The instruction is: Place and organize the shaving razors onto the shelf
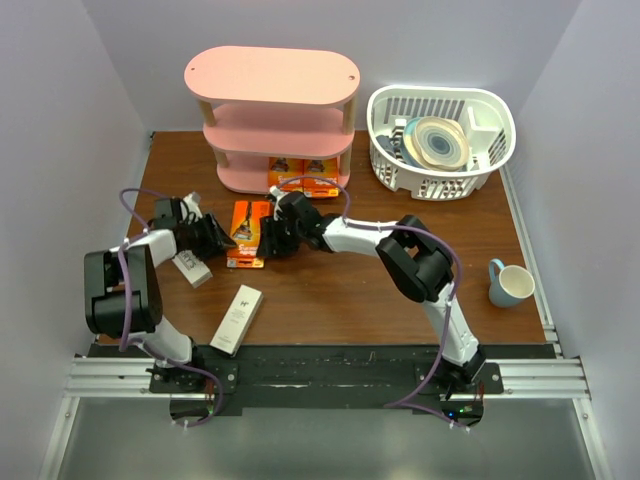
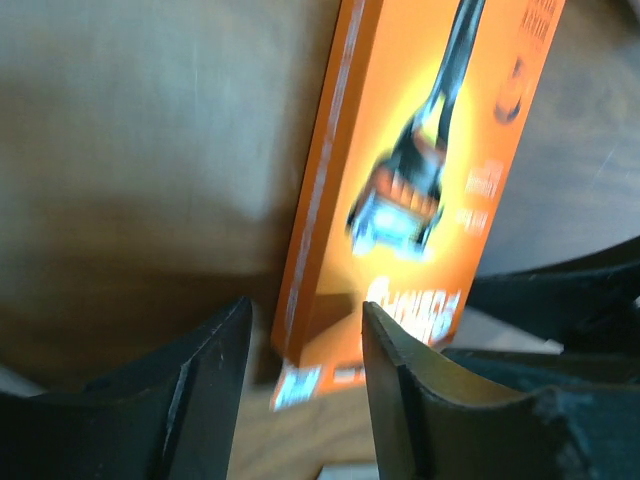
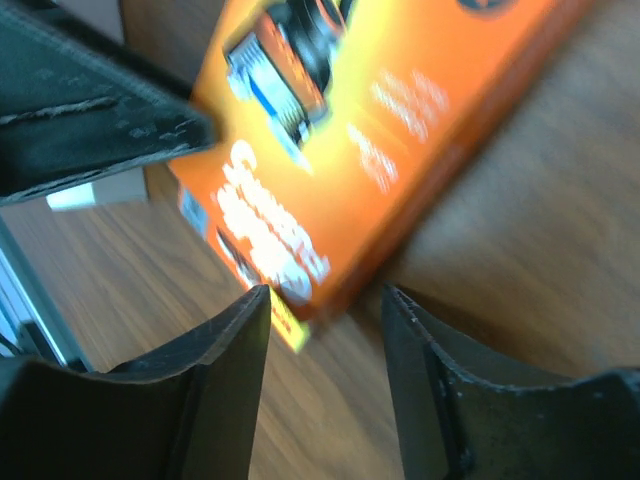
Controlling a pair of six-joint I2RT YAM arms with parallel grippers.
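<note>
Pink three-tier shelf (image 1: 272,110): held two orange packs (image 1: 303,178) on its bottom board. Third orange razor pack (image 1: 247,232): lay flat on the table (image 1: 340,300); probably light, stiff, slick; best pinched across its thin long edges. Left gripper (image 2: 305,320), right gripper (image 3: 325,300): flanked it, both gaping, holding nothing.

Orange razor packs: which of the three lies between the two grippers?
The orange pack lying flat on the table, with the left gripper and right gripper either side. The other two packs sit together at the foot of the shelf.
</note>
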